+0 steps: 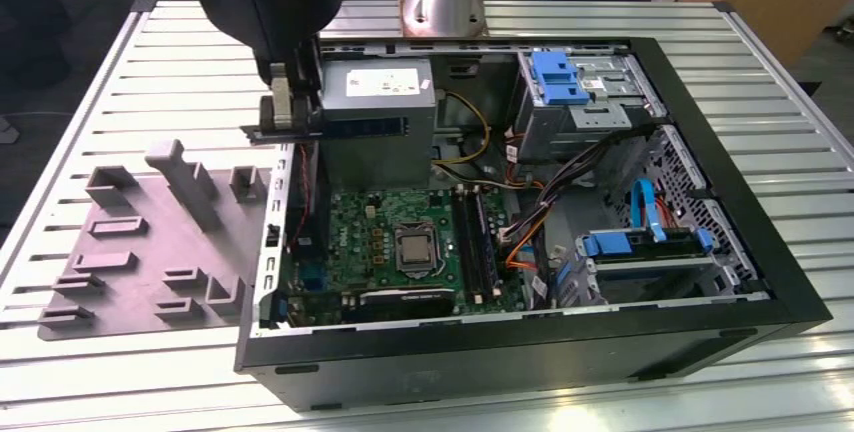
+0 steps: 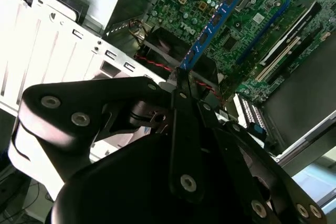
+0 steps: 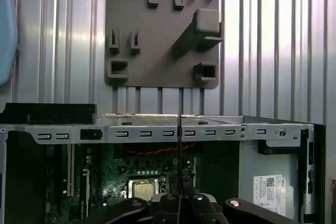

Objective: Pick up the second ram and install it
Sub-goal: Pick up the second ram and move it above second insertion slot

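The second ram (image 1: 358,126), a thin dark blue stick, hangs level above the open computer case, over its edge on the exterior view's left and in front of the grey power supply (image 1: 374,102). My gripper (image 1: 296,124) is shut on one end of it. In the second wrist view the ram (image 2: 215,22) reaches out from the gripper (image 2: 178,82) over the green motherboard (image 2: 262,3). In the first wrist view the ram (image 3: 179,150) shows edge-on as a thin dark line above the gripper (image 3: 180,196). The long black slots (image 1: 470,237) lie on the motherboard well below.
A grey plastic tray (image 1: 147,242) with raised blocks lies on the slatted table at the exterior view's left, beside the case. Inside the case are the processor socket (image 1: 416,249), cable bundles (image 1: 534,222) and blue drive brackets (image 1: 634,244). The case's metal wall (image 3: 157,132) stands under the ram.
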Controlling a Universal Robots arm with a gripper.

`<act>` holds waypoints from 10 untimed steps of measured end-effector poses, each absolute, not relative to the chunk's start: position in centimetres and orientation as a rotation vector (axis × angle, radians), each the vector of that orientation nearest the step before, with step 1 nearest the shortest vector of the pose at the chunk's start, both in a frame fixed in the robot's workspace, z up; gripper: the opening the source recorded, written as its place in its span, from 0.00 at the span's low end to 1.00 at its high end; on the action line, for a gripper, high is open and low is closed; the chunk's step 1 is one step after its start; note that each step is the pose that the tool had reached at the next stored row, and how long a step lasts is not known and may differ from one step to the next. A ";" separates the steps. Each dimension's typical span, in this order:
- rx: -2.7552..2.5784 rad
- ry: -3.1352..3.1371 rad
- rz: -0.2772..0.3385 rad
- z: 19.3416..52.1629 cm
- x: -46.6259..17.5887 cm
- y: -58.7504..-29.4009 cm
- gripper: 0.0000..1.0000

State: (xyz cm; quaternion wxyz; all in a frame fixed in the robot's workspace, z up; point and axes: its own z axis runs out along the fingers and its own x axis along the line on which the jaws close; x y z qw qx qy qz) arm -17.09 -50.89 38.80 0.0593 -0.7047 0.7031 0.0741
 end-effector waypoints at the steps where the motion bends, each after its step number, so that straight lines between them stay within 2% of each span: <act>1: -2.134 2.129 0.224 38.8 -17.0 -50.9 0.12; 10: -2.134 2.129 0.224 38.8 -15.7 -50.9 0.12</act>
